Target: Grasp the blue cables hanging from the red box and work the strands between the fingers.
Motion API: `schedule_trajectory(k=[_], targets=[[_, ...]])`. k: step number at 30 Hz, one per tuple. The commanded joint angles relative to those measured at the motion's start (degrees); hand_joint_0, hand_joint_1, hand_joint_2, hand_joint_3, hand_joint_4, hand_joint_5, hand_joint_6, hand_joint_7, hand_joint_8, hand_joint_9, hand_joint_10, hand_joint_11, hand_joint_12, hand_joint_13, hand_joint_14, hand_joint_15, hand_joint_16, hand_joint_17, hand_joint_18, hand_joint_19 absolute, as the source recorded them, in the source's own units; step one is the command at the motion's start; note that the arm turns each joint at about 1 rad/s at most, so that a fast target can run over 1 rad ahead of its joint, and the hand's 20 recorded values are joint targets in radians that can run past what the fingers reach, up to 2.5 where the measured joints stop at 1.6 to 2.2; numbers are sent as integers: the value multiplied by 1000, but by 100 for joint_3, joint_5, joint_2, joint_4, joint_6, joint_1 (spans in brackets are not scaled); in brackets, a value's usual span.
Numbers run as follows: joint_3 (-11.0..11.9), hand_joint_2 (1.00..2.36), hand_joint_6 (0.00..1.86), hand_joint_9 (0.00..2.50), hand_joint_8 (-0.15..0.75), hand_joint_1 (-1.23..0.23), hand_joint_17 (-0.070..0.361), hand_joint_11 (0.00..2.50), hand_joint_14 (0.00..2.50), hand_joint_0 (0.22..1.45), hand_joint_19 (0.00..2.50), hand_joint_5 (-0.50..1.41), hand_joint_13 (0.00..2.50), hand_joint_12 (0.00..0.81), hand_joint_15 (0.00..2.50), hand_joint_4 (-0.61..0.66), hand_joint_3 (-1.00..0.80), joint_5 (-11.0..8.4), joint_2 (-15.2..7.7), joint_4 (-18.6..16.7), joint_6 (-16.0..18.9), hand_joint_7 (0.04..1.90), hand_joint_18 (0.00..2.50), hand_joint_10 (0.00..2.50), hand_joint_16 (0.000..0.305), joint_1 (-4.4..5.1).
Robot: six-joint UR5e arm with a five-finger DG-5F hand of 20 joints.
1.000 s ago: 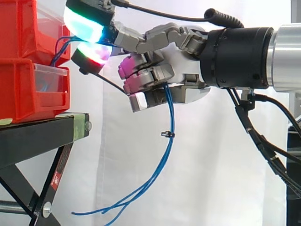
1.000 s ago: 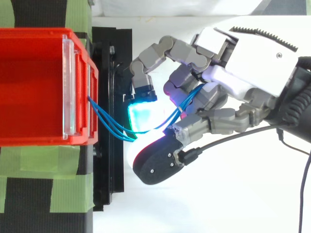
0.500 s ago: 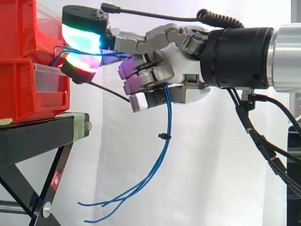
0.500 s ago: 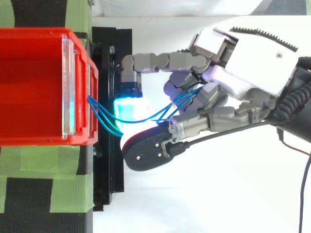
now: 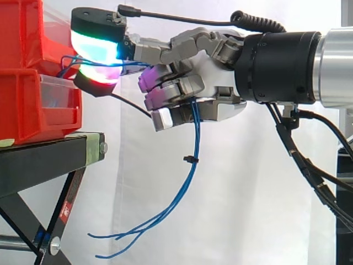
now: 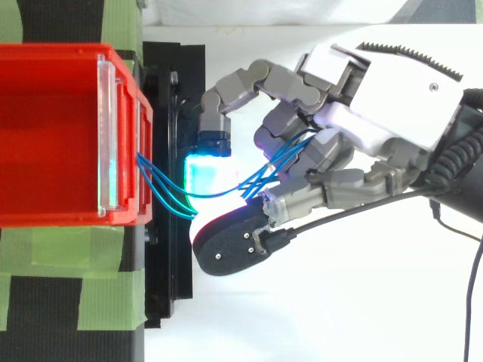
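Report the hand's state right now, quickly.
Hand: shut on the blue cables, which run from the red box through its curled fingers and hang loose below.

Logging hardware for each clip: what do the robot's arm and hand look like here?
The hand has a white palm shell and grey metal fingers built of blocky links. Its thick fingertip pads sit in black housings and glow cyan-green, red, magenta and white. Behind it comes a black cylindrical wrist, then the silver arm.
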State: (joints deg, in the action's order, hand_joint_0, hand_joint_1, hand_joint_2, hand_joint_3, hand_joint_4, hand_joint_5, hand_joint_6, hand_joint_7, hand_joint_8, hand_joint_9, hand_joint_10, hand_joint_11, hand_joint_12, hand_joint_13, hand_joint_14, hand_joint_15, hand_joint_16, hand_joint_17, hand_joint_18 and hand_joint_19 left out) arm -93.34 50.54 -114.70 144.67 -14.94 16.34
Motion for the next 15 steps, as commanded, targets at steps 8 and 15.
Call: schedule_trajectory(k=[8,15], targets=[[0,1018,499,1881,499,-827,215,2500,2500,1186,727,12,2081,704,1737,84,-502,8,0,0,17,1191,2500,2500,286,1],[0,1015,474,1881,499,-754,215,2500,2500,1327,727,188,2081,704,1737,68,-172,8,-8,-9,17,1216,2500,2500,286,10]])
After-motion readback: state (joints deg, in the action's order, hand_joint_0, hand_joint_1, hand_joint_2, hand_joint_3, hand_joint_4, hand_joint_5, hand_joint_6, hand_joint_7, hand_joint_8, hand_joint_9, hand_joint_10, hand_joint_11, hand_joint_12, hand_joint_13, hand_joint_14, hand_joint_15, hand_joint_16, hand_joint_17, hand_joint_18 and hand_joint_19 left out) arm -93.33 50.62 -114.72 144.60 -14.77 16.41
